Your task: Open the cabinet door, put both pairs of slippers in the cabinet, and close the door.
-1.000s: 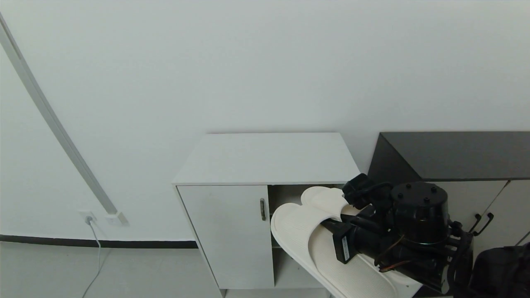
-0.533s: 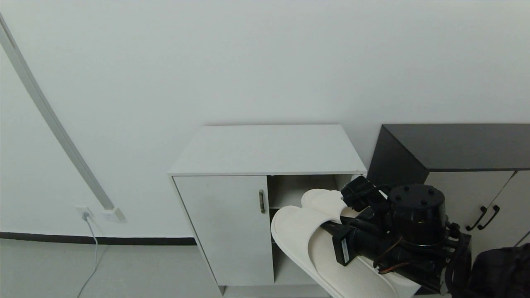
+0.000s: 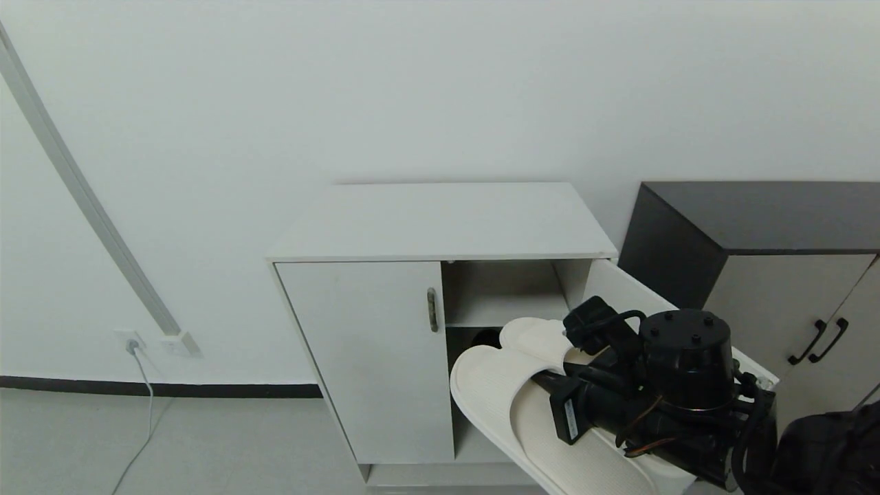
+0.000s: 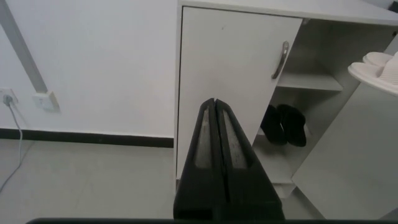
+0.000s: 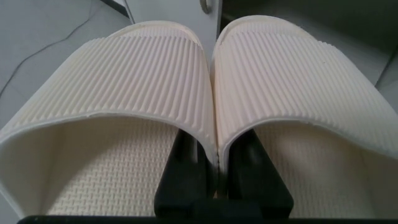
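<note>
Two grippers, one load. Left gripper [image 4: 215, 107] is clamped on nothing, pads pressed together, with the closed left door [image 4: 230, 68] straight ahead of it and well apart. Low risk there unless it drifts forward into the panel. That door's handle [image 3: 432, 309] borders the open half of the cabinet [image 3: 440, 220]. Right gripper [image 5: 217, 158] pinches the cream slippers [image 5: 149, 81] by their two inner side walls, toes pointing ahead at the opening, not yet inside. My read: side by side the pair looks wide for that half-opening, so a toe could catch the closed door's edge or the shelf [image 4: 309, 82] front and twist in the grip. The walls look soft, so slip is plausible. A dark pair [image 4: 285, 124] sits on the lower level, ahead of and below the toes. Can't tell if it's the other slippers, but a low insert would shove it. Open door [image 3: 622, 285] stands close beside the right wrist, on its outer side, and a sideways swing could knock it.
</note>
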{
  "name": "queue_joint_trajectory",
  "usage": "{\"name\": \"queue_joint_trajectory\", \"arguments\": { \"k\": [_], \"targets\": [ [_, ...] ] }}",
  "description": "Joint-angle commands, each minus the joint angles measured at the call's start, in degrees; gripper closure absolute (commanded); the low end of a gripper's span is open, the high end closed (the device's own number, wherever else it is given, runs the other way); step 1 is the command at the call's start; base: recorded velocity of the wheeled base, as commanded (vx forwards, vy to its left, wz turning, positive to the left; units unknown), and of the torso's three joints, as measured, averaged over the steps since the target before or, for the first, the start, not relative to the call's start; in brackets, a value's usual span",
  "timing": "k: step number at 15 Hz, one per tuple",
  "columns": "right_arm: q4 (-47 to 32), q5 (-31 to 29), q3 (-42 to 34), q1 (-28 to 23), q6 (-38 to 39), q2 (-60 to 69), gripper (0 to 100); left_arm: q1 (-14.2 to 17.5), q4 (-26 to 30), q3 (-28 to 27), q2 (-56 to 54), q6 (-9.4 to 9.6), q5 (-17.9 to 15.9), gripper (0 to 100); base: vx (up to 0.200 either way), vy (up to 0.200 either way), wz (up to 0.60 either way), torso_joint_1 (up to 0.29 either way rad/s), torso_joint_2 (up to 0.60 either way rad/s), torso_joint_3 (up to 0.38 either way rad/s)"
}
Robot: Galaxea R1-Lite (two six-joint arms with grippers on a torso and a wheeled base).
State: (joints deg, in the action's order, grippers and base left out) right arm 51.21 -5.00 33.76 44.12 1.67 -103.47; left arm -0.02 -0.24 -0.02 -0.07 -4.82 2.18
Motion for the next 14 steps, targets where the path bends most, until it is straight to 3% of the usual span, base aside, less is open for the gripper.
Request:
{"name": "queue_joint_trajectory", "arguments": {
  "k": [1,14],
  "targets": [
    [0.03,-0.01,-0.09,0.0,0.0,-0.24,100,0.02,-0.02,-0.06,0.07,-0.02,0.02,100,0.0,0.0,0.0,-0.217,0.55,0.315],
    [0.12,-0.01,-0.62,0.09,0.0,-0.94,100,0.02,-0.02,0.02,0.07,-0.11,0.1,100,0.0,0.0,0.0,-0.178,0.5,0.319]
  ]
}}
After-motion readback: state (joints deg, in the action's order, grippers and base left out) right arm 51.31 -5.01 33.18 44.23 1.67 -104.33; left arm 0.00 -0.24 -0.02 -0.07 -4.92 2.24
